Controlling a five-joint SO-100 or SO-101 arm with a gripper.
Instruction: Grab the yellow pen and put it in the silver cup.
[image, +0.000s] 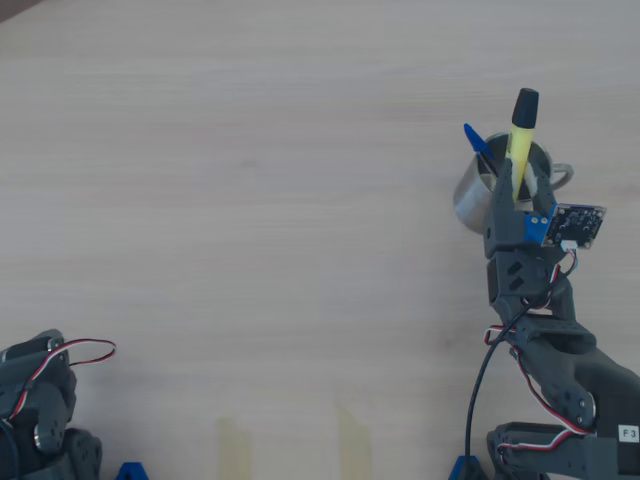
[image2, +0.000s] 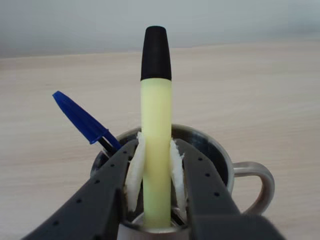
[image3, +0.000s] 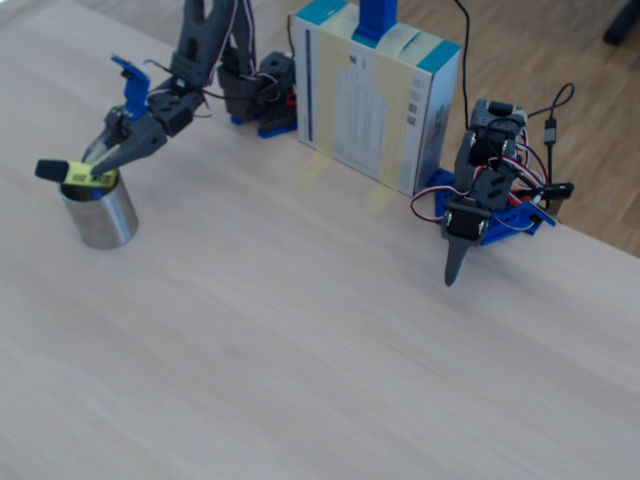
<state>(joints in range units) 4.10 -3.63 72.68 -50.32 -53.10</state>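
The placing step is in hand: the gripper (image2: 156, 187) has its white-padded fingers (image2: 134, 172) closed on the chunky yellow highlighter pen with a black cap (image2: 156, 150). The pen's lower end sits inside the mouth of the shiny stainless-steel cup with a loop handle (image2: 250, 175), beside a thin blue pen (image2: 82, 120). The cup stands on the pale wooden counter (image: 250, 150). Next, I judge, the fingers need to part and lift clear without tipping the cup.

The silver cup (image2: 220, 160) is shiny brushed metal, the yellow pen (image2: 156, 150) smooth plastic, the counter (image: 250, 150) matt pale wood.
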